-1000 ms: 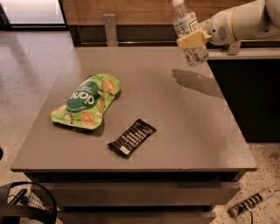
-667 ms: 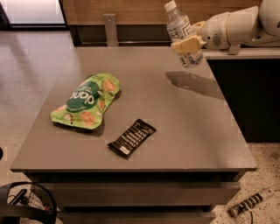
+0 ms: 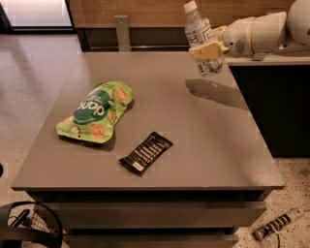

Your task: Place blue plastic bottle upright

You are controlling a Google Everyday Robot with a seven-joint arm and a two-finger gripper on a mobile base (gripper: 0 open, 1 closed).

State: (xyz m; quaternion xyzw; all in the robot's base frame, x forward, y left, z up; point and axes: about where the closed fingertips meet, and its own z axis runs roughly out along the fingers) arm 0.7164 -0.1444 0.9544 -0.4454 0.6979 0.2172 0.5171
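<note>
Grey table (image 3: 203,145); wood-panel wall (image 3: 145,12) behind; speckled floor (image 3: 29,87); dark cabinet (image 3: 276,111) at right; bright glare top left.
</note>
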